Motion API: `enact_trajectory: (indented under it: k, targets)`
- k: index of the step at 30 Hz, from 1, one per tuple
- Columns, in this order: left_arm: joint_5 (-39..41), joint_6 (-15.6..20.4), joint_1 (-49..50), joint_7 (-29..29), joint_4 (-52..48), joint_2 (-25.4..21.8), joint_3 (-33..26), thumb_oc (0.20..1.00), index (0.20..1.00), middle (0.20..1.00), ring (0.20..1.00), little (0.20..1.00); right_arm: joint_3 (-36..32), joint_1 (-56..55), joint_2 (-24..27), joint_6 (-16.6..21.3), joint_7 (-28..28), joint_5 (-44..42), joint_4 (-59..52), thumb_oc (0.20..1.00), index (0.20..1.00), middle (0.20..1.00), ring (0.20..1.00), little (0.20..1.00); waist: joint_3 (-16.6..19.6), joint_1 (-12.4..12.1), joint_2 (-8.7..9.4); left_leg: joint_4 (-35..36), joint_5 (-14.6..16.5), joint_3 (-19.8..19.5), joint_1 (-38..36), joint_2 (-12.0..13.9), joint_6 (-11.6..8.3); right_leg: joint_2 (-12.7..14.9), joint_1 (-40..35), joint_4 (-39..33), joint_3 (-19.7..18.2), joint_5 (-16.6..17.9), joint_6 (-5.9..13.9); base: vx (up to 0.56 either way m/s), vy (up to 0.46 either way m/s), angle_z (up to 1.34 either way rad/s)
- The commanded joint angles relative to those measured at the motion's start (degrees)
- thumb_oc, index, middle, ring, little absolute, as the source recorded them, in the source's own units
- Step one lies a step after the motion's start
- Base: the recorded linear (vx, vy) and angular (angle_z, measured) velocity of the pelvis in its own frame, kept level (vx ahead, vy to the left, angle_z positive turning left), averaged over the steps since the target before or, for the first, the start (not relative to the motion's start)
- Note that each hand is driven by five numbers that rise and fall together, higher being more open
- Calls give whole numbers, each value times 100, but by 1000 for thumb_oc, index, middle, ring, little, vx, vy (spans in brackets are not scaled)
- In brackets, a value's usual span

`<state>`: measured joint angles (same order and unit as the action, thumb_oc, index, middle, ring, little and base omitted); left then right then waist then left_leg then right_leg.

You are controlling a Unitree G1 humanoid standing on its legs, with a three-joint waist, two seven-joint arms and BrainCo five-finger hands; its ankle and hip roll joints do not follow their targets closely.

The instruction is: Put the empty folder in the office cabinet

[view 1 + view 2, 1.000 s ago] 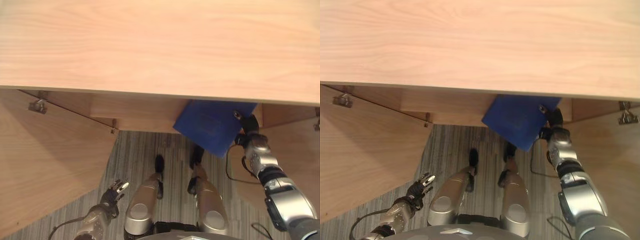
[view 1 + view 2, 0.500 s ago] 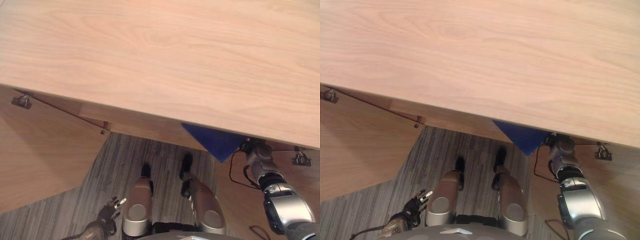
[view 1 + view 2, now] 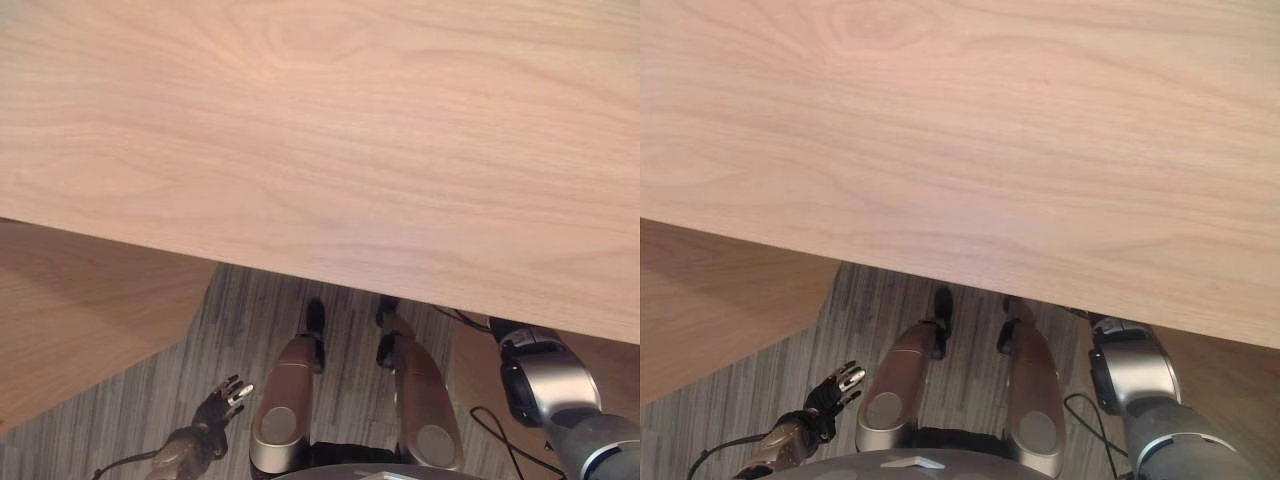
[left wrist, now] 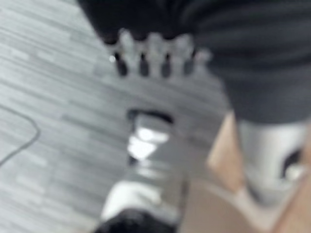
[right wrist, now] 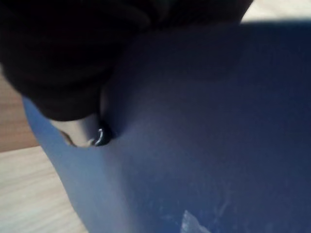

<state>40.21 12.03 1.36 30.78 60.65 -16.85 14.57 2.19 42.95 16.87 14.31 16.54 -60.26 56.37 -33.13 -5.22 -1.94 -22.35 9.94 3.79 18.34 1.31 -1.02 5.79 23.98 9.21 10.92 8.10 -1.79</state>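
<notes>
Right hand (image 5: 73, 97): my wrist view has its dark cover and a thumb pressed on the blue folder (image 5: 204, 136), so I read it as pinching the folder. Light wood shows past the folder's edges. From the head views I see the right forearm running up under the front edge of the cabinet top (image 3: 320, 130); hand and folder are hidden beneath that panel. Left hand (image 3: 222, 400) hangs low at my left over the striped floor (image 3: 250, 310), fingers straight and loosely spread, holding nothing. An open wooden door (image 3: 80, 310) stands at the left, well apart from the left hand. On the floor between door and right arm are my legs and feet.
</notes>
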Motion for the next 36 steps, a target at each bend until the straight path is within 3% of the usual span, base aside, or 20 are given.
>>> enact_trajectory:
  k: [1,3,4,6,12,13,14,16,18,21,22,25,36]
  targets:
    - [182,-38,434,-34,-6,-71,264,1000,1000,1000,1000,1000,-242,409,229,595,656,-478,-145,200,200,200,200,200,333,-5,109,-822,931,25,182,-267,536,253,194,-448,-186,-31,666,0,0,0]
    - [203,-42,416,-54,2,-63,269,1000,1000,1000,1000,1000,-242,466,206,617,725,-516,-154,200,200,200,200,200,333,-3,104,-855,935,18,243,-269,539,251,260,-405,-199,-33,657,-24,-26,0]
    - [342,-39,320,-2,68,-41,222,1000,1000,1000,1000,1000,-299,802,174,1102,1285,-1070,-95,200,200,200,200,200,333,-10,92,-1095,995,7,633,-267,569,220,574,-130,-221,-80,591,-63,-62,4]
    - [420,-27,250,-9,97,17,223,1000,1000,1000,1000,1000,-449,965,194,1469,1403,-1458,-54,200,200,200,200,200,333,-1,63,-1235,1011,-5,852,-259,564,193,727,27,-202,-142,529,-58,-50,6]
    - [514,-11,179,-57,173,125,230,1000,1000,1000,1000,1000,-601,1173,107,1891,1635,-1234,-24,200,200,200,200,200,333,36,-13,-1693,960,-3,1314,-231,554,134,994,234,-196,-279,411,-4,0,7]
    - [544,-41,178,-140,142,152,255,1000,1000,1000,1000,1000,-609,1170,98,1859,1673,-1159,-34,200,200,200,200,200,333,10,-65,-1743,1083,-69,1268,-187,547,57,931,274,-230,-405,453,0,0,0]
    - [593,-60,120,-265,71,191,307,1000,1000,1000,1000,1000,-596,1241,110,1853,1724,-996,-31,200,200,200,200,200,333,42,-13,-1820,962,-3,1505,-202,551,94,1055,219,-193,-284,392,60,-5,-1]
    - [650,-104,86,-427,-8,232,372,1000,1000,1000,1000,1000,-539,1320,109,1783,1762,-911,-16,200,200,200,200,200,333,5,-60,-1868,1057,-80,1492,-175,534,22,1008,253,-230,-401,428,-1,-11,-4]
    - [748,-122,25,-603,-110,280,459,1000,1000,1000,1000,1000,-405,1521,196,1441,1642,-516,20,200,200,200,200,200,333,19,-35,-1923,880,-23,1745,-205,514,64,1152,214,-208,-311,359,-40,-30,-3]
    - [793,-182,19,-704,-197,278,490,1000,1000,1000,1000,1000,-214,1709,252,1234,1641,-471,64,200,200,200,200,200,333,-38,-101,-1957,923,-86,1720,-174,470,5,1116,281,-236,-467,371,29,-1,-3]
    - [797,-188,-3,-716,-234,283,494,1000,1000,1000,1000,1000,-108,1816,361,1059,1600,-496,67,200,200,200,200,200,333,-18,-69,-1975,776,-25,1881,-202,465,62,1237,264,-194,-373,312,29,-8,-9]
    - [859,-217,-13,-665,-233,246,559,1000,1000,1000,1000,1000,204,2127,646,693,1600,-426,297,200,200,200,200,200,333,-90,-177,-2014,732,-104,1842,-169,361,29,1182,387,-194,-572,307,31,4,-1]
    - [983,-169,17,-436,-134,219,638,1000,1000,1000,1000,1000,527,2532,917,670,1396,-690,675,200,200,200,200,200,333,-156,-362,-2142,486,-116,2011,-154,224,56,1187,405,-118,-680,216,2,3,-1]
